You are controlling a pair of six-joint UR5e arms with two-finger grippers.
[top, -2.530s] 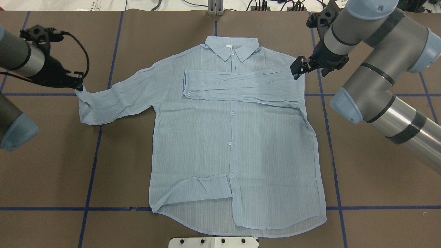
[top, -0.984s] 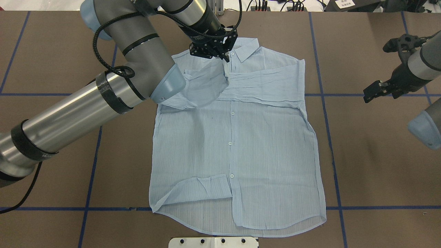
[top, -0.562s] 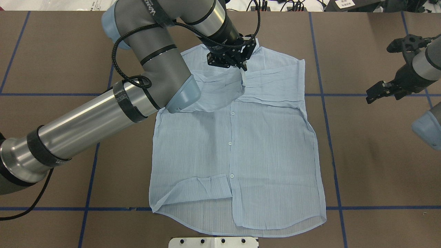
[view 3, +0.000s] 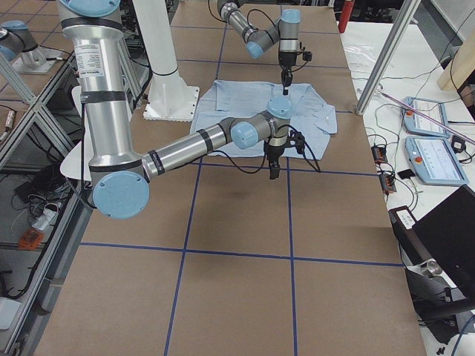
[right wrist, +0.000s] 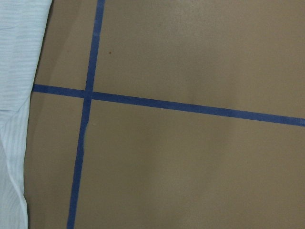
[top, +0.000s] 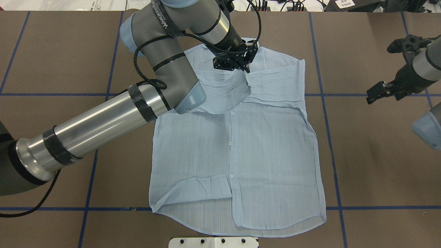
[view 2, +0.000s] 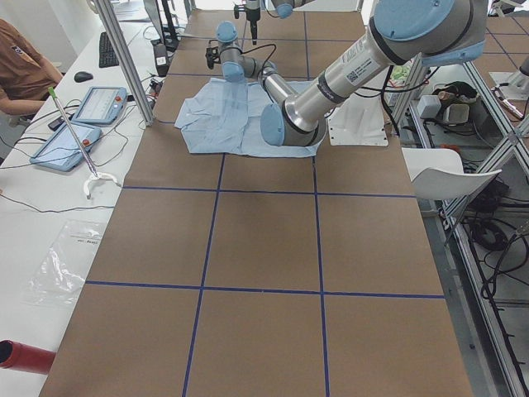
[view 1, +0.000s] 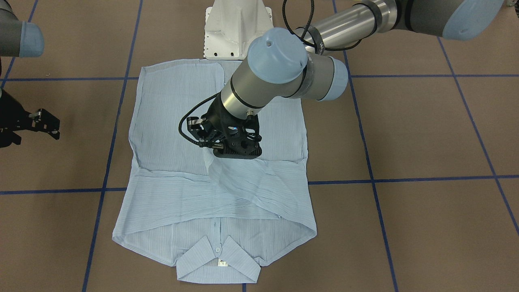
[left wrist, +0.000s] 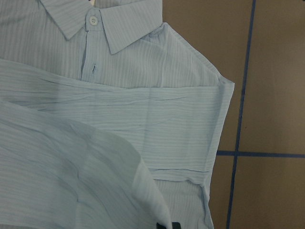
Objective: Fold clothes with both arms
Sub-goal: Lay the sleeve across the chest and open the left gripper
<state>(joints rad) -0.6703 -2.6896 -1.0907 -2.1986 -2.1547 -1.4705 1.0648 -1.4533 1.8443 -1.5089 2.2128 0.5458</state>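
Note:
The light blue shirt (top: 237, 148) lies flat, front up and buttoned, collar (view 1: 219, 259) at the far side. Its right sleeve (top: 275, 84) is folded across the chest. My left gripper (top: 246, 67) is shut on the cuff end of the left sleeve (top: 224, 93) and holds it well above the chest below the collar, the sleeve draped over the other. In the left wrist view its fingertips (left wrist: 167, 225) pinch the cloth at the bottom edge. My right gripper (top: 373, 94) is open and empty above bare table, right of the shirt (right wrist: 14, 57).
The shirt's lower left hem corner (top: 203, 187) is flipped up. The white pedestal base (top: 213, 242) stands at the near edge. Blue tape lines (top: 330, 144) grid the brown table. An operators' bench with tablets (view 2: 99, 103) runs beyond the far side.
My left gripper has carried the left sleeve from the far left rightwards over the chest. My right gripper has left the folded right sleeve and drawn back to the right.

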